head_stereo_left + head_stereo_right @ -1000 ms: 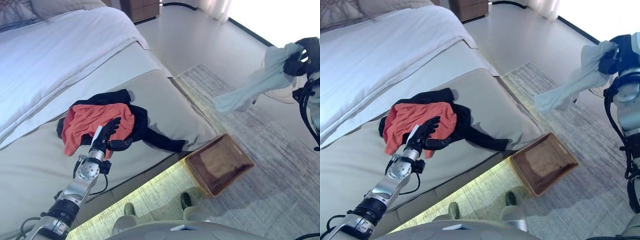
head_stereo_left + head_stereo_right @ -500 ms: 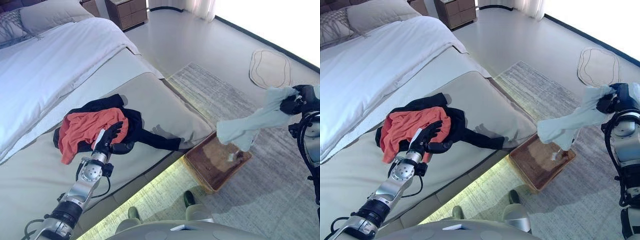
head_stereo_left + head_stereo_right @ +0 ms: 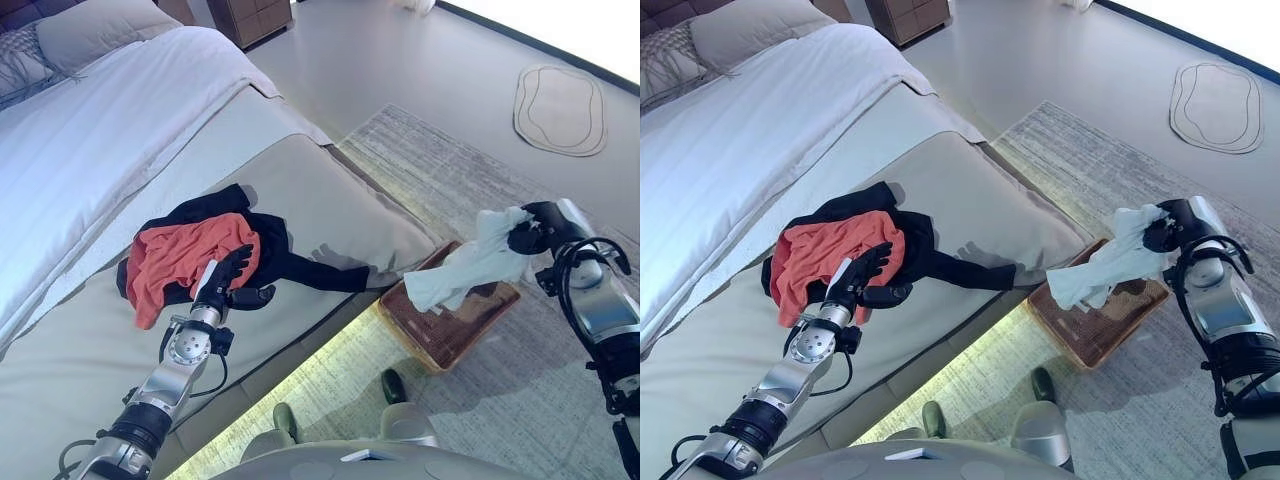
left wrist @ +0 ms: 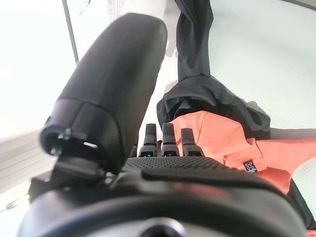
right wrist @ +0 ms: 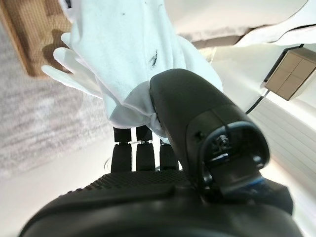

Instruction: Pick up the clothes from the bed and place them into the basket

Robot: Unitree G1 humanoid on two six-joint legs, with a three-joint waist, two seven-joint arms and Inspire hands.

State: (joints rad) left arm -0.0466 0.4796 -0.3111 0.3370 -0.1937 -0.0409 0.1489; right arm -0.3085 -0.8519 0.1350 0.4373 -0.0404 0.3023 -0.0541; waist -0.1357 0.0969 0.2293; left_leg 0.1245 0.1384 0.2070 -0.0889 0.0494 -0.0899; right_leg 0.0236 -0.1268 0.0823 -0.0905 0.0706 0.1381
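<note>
One white garment (image 3: 462,268), clutched in right hand (image 3: 530,232) fingers, has apparently lowered over the basket (image 3: 460,330).

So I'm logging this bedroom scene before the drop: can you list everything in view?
White garment: one, pale, hanging over the basket.
Basket: one, brown, on the grey rug.
Orange garment: one, on the bed.
Black garment: one, under the orange one.
Pillows: two, beige and grey, at the bed's head.
Nightstand: one, wooden.
Small mat: one, pale, on the floor.
Left hand: open, above the clothes.
Right hand: gripping the white garment.
</note>
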